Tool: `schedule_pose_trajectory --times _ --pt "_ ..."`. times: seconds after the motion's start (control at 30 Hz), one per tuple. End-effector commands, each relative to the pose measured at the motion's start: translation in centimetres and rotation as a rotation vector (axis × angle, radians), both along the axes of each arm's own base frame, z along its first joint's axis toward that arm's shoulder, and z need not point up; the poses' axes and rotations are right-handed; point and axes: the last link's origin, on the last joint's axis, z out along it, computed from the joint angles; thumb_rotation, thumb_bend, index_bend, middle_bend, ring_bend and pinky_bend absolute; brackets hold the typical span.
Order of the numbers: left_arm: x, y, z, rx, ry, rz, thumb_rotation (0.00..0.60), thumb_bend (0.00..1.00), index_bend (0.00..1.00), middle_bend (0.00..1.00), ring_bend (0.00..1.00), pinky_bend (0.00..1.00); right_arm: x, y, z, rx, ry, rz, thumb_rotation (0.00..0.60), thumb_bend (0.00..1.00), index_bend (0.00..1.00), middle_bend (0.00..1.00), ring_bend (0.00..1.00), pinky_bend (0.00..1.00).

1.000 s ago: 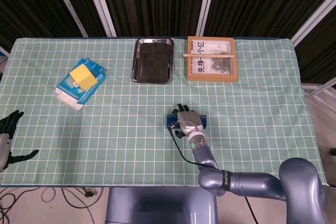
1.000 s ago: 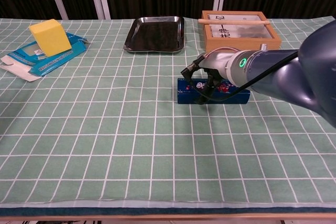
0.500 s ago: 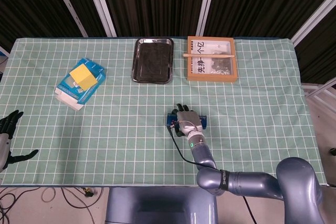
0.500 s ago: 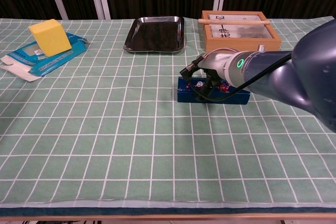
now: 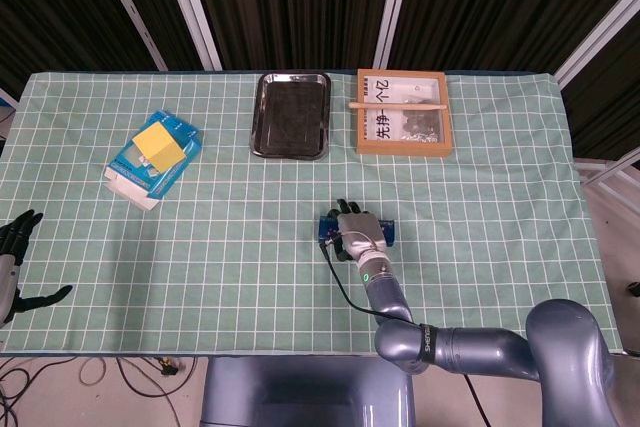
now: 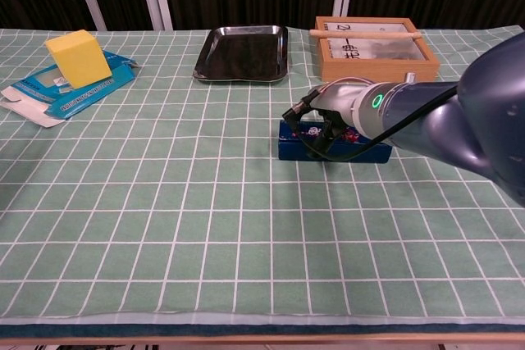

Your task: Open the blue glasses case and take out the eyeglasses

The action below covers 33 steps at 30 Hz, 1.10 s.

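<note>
The left hand (image 5: 15,257) hangs open off the table's near left edge. Mid-table, the right hand (image 5: 356,229) lies on the closed blue case (image 6: 332,147), its grip unclear. Far beyond stand a tray (image 5: 290,114) and wooden box (image 5: 403,112); far left, a yellow block (image 5: 157,144).

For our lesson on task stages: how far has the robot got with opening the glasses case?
Nothing looks finished: the blue rectangular glasses case lies closed on the green checked tablecloth. In hand: the right hand rests on top of it, the grip unclear. Left: lifting the lid and removing the eyeglasses, which are not visible. The left hand waits at the table edge.
</note>
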Motion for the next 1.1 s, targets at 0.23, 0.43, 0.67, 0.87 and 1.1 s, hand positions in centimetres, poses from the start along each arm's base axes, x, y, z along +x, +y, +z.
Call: schedule_pose_trajectory --times 0.23,0.43,0.67,0.87,1.1 --pt "0.02 0.02 0.02 0.0 -0.003 0.0 0.6 0.01 0.0 0.0 0.0 0.0 -0.24 -0.24 0.11 -0.001 0.004 -0.001 0.6 0.83 0.25 0.0 0.0 0.23" --pt "0.02 0.0 0.02 0.0 -0.005 0.0 0.6 0.01 0.0 0.0 0.0 0.0 -0.4 -0.39 0.2 -0.001 0.006 -0.002 0.6 0.85 0.19 0.0 0.0 0.23" --pt "0.02 0.0 0.07 0.002 -0.007 0.002 0.6 0.01 0.0 0.0 0.0 0.0 -0.72 -0.51 0.21 0.001 0.01 -0.013 0.6 0.85 0.15 0.0 0.0 0.23" --pt "0.02 0.01 0.09 0.002 -0.009 0.002 0.6 0.01 0.0 0.0 0.0 0.0 -0.7 -0.63 0.24 -0.002 0.009 -0.009 0.6 0.88 0.15 0.0 0.0 0.23" --pt "0.01 0.0 0.11 0.002 -0.01 0.002 0.6 0.01 0.0 0.0 0.0 0.0 -0.73 -0.81 0.32 -0.003 0.006 -0.016 0.6 0.99 0.15 0.0 0.0 0.23"
